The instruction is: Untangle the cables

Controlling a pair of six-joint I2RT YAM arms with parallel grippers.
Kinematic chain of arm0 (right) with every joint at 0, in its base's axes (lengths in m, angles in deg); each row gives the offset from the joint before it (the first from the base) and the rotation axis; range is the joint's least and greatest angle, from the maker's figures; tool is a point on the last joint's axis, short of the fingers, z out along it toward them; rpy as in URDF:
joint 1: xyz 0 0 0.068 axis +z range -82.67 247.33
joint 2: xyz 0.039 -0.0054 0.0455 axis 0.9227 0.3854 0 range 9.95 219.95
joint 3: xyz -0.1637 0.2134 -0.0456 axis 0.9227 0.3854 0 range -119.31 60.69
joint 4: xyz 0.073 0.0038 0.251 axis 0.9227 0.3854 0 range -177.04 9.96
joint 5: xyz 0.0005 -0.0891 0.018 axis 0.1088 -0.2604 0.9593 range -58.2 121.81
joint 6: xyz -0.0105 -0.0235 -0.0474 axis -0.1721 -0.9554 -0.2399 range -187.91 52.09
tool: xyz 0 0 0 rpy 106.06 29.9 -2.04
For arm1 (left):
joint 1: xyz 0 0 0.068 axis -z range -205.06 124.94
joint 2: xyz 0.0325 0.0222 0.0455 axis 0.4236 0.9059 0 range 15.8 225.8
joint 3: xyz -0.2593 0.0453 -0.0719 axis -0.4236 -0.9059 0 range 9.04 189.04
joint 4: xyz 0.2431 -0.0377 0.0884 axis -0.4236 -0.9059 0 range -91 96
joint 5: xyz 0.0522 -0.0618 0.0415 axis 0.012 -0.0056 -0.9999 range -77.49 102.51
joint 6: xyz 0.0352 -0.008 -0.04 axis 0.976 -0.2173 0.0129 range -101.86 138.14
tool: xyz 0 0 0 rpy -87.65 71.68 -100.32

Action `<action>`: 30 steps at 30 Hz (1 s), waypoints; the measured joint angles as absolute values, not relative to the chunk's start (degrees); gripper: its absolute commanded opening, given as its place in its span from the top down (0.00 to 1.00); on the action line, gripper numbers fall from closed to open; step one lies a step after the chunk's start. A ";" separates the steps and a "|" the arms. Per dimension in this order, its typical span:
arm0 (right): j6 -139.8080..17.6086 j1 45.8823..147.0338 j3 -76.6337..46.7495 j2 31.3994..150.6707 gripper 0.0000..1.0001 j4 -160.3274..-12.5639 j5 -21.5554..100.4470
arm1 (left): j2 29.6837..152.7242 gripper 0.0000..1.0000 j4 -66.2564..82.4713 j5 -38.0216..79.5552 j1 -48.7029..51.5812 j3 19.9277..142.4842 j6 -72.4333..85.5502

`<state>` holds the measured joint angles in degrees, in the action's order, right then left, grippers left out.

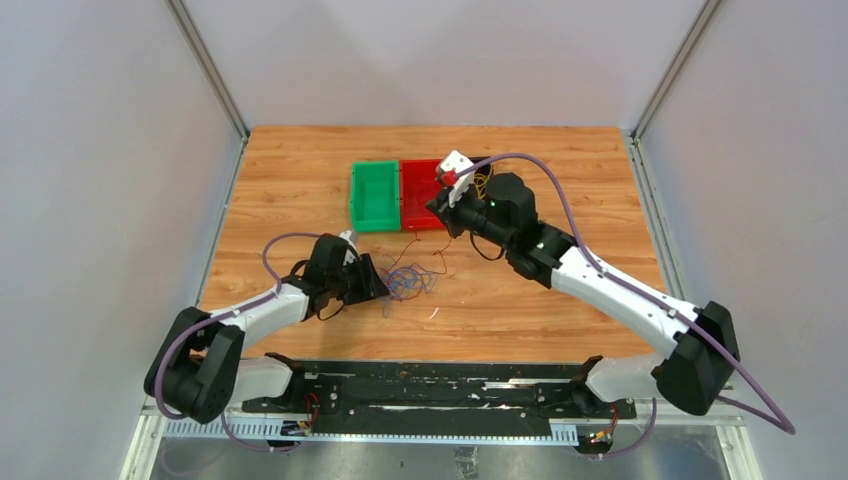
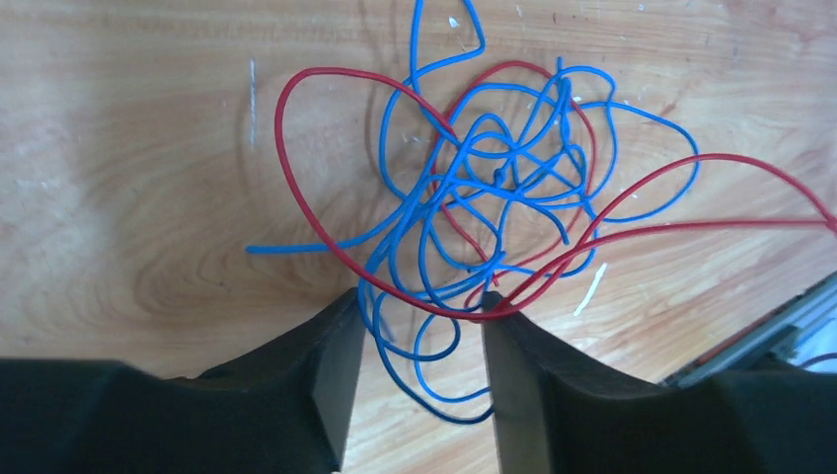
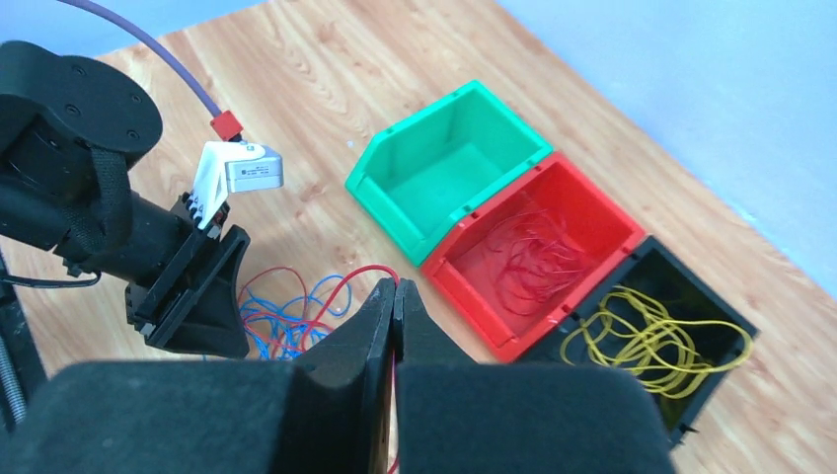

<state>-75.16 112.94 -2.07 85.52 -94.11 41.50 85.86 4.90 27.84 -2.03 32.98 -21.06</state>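
A tangle of blue and red cables (image 1: 408,280) lies on the wooden table; it fills the left wrist view (image 2: 494,188). My left gripper (image 1: 378,287) is open at the tangle's edge (image 2: 419,321). Blue loops lie between its jaws and a red cable crosses its right fingertip (image 2: 498,314). My right gripper (image 1: 441,212) is shut (image 3: 396,288) on a red cable (image 3: 341,286) that runs down to the tangle (image 3: 291,321). It hangs above the table in front of the red bin.
Three small bins stand in a row at the back: a green bin (image 3: 395,183), empty, a red bin (image 3: 464,281) holding red wires (image 3: 538,247), and a black bin (image 3: 735,321) holding yellow wires (image 3: 651,341). A white scrap (image 2: 590,291) lies by the tangle.
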 measured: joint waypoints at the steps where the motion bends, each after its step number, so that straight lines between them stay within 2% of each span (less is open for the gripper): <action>1: -75.36 112.96 -1.61 84.41 1.00 -94.42 40.38 | 86.56 0.61 5.07 27.53 -2.01 33.37 -21.22; 7: -79.47 112.96 -0.72 78.99 1.00 -94.31 29.15 | 89.29 0.99 5.45 25.91 -1.99 34.29 -21.06; 12: -82.13 112.06 -0.19 76.69 1.00 -93.72 20.06 | 87.48 1.00 2.93 23.97 -1.97 35.01 -20.01; 19: -81.04 109.77 5.27 73.83 1.00 -91.73 15.82 | 74.30 1.00 -5.44 16.95 -1.99 40.92 -16.76; 26: -81.89 108.61 7.98 70.60 1.00 -88.65 7.38 | 63.48 1.00 -20.02 -3.61 -1.95 54.86 -15.03; 30: -83.57 105.70 8.03 66.97 1.00 -88.58 1.57 | 58.98 1.00 -26.18 -14.02 -1.95 58.58 -14.79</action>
